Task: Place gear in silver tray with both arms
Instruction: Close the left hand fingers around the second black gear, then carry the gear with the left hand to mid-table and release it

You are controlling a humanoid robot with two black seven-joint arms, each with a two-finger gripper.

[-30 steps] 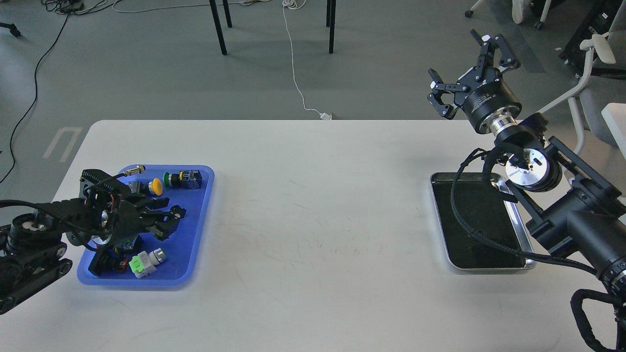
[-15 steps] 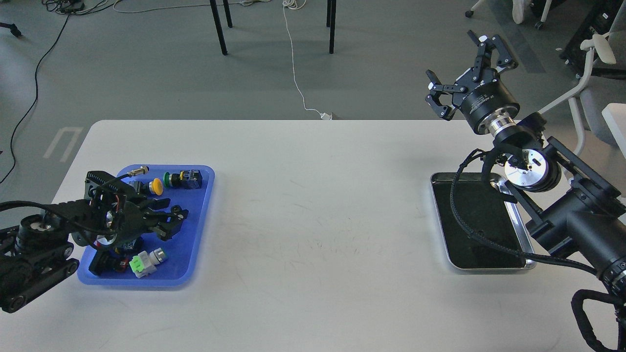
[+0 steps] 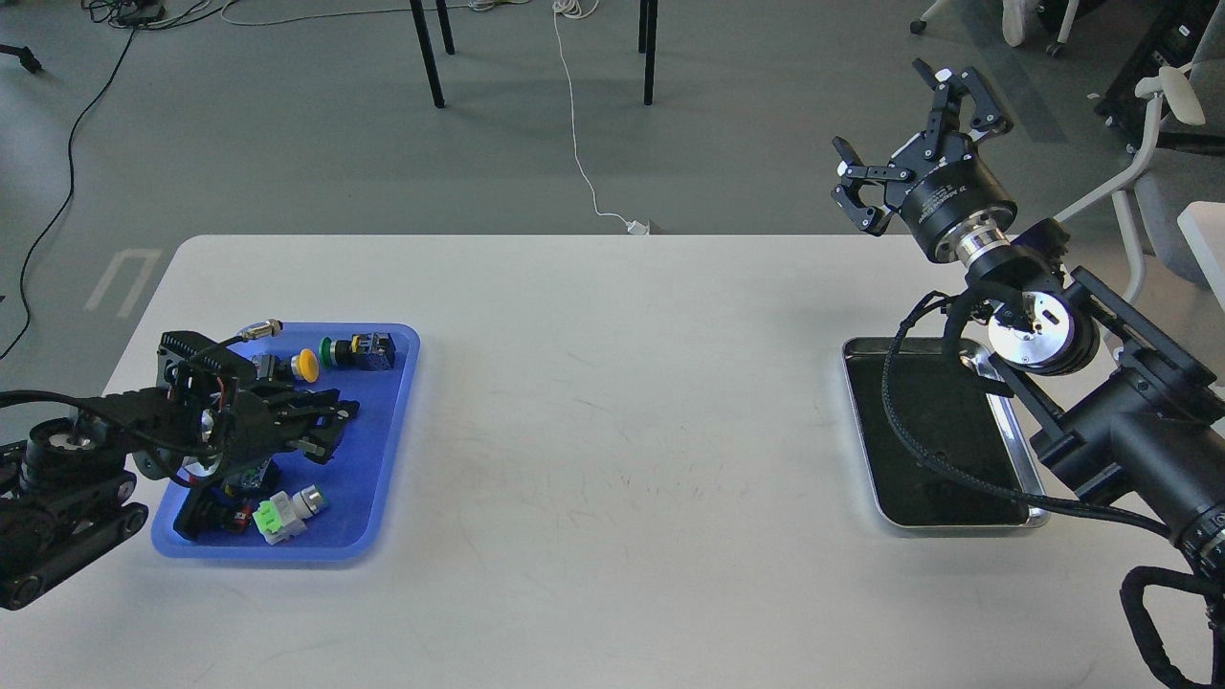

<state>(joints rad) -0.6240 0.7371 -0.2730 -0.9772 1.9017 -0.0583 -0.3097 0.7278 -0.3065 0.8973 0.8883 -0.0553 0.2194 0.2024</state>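
The silver tray (image 3: 860, 413) lies at the right of the table, its dark floor bare, partly covered by my right arm and its cable hose. My right gripper (image 3: 909, 144) is open and empty, held high above the table's back right, beyond the tray. My left gripper (image 3: 330, 428) reaches low over the blue tray (image 3: 383, 459) at the left, its dark fingers close together among the parts. I cannot tell whether it holds anything. No gear can be made out; the gripper hides part of the tray's contents.
The blue tray holds a yellow push button (image 3: 306, 363), a green and black switch (image 3: 360, 351) and a green and white connector (image 3: 283, 510). Chair and table legs stand on the floor beyond the table.
My left gripper's fingers have come closer together over the blue tray, and the wrist has shifted slightly. My right gripper moved slightly sideways and then held still.
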